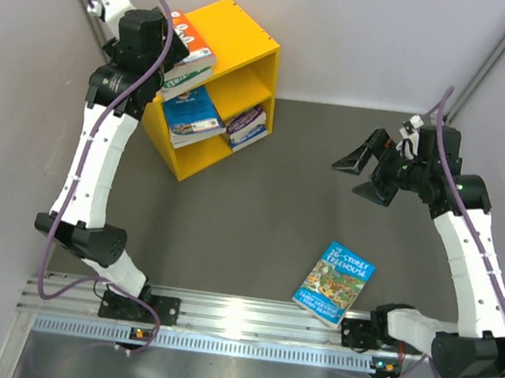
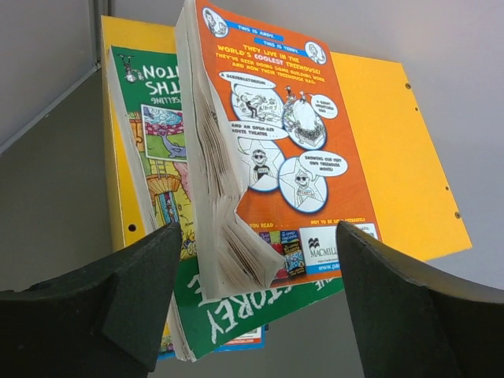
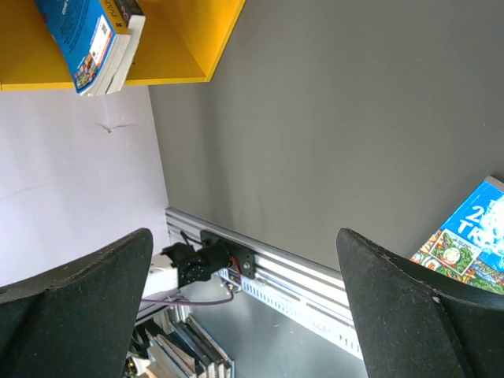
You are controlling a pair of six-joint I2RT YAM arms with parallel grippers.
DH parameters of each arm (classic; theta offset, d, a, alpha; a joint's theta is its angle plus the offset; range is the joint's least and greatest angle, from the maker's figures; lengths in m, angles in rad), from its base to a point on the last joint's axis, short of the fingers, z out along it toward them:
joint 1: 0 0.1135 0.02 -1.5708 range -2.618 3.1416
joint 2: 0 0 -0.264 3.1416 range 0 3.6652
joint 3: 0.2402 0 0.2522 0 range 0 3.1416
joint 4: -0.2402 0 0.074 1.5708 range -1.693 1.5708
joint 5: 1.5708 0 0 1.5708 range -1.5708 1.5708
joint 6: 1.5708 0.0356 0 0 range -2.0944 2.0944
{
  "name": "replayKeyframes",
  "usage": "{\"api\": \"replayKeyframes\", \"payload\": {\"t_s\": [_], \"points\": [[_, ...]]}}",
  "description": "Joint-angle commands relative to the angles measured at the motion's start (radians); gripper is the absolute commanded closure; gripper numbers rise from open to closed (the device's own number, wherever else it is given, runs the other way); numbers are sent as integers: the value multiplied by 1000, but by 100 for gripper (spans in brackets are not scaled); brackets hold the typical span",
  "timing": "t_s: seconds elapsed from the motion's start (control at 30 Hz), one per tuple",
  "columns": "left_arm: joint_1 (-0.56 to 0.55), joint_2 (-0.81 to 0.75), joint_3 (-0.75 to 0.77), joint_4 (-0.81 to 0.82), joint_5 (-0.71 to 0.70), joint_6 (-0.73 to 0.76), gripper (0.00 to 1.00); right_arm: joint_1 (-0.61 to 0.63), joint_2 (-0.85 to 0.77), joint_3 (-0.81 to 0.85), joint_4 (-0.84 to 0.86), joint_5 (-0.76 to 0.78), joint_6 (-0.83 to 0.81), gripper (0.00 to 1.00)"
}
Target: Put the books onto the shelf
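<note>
Left hand [image 2: 258, 236] spread, straddling orange book [image 2: 291, 134] without touching; stacked on green book [image 2: 157, 142] on shelf [image 2: 394, 142], both overhanging its edge. Could slide off if clipped while backing out. Right hand [image 3: 244, 236] spread, empty, right of shelf. Blue book [image 1: 335, 283] on worktop [image 1: 260, 199], well apart from shelf.

Shelf [image 1: 237, 49], blue book [image 1: 335, 284] on table [image 1: 258, 217]

Bright even light; soft shadows; glare on rail [image 1: 238, 309]; sharp focus

Book stack [image 1: 191, 52] probably across shelf [image 1: 235, 28] top
</note>
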Motion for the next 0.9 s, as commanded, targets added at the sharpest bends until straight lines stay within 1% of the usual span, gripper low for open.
{"api": "replayKeyframes", "payload": {"t_s": [0.0, 0.03, 0.07, 0.2, 0.4, 0.5, 0.53, 0.6, 0.63, 0.67, 0.73, 0.77, 0.87], "points": [[3, -10, 44, -21, 18, -18, 18, 9, -36, -13, 24, 8, -5, 0], [3, -7, 43, -24, 21, -20, 21, 9, -39, -14, 24, 10, -5, 0], [3, -7, 46, -26, 26, -20, 27, 10, -39, -17, 23, 8, -5, 0], [3, -5, 46, -31, 46, -23, 46, 7, -47, -30, 24, 10, -10, 0], [3, 5, 50, -55, 73, -26, 46, 7, -53, -30, 23, 5, -17, 0], [3, 8, 50, -69, 92, -21, 50, 3, -54, -34, 23, -1, -20, 0], [3, 8, 50, -72, 96, -20, 56, 3, -54, -37, 21, -1, -22, 0], [3, 7, 50, -83, 98, -17, 60, 0, -56, -42, 22, -7, -25, 0], [1, 5, 50, -87, 96, -15, 69, -2, -60, -47, 21, -7, -26, 0], [3, 5, 50, -90, 95, -12, 74, -3, -62, -50, 22, -7, -25, 0], [1, -1, 49, -100, 86, -9, 82, -5, -63, -57, 23, -9, -30, 0], [3, -2, 49, -103, 83, -9, 88, -5, -65, -60, 21, -12, -30, 0], [3, -8, 46, -109, 75, -7, 100, -11, -68, -68, 21, -18, -37, 0]]}}
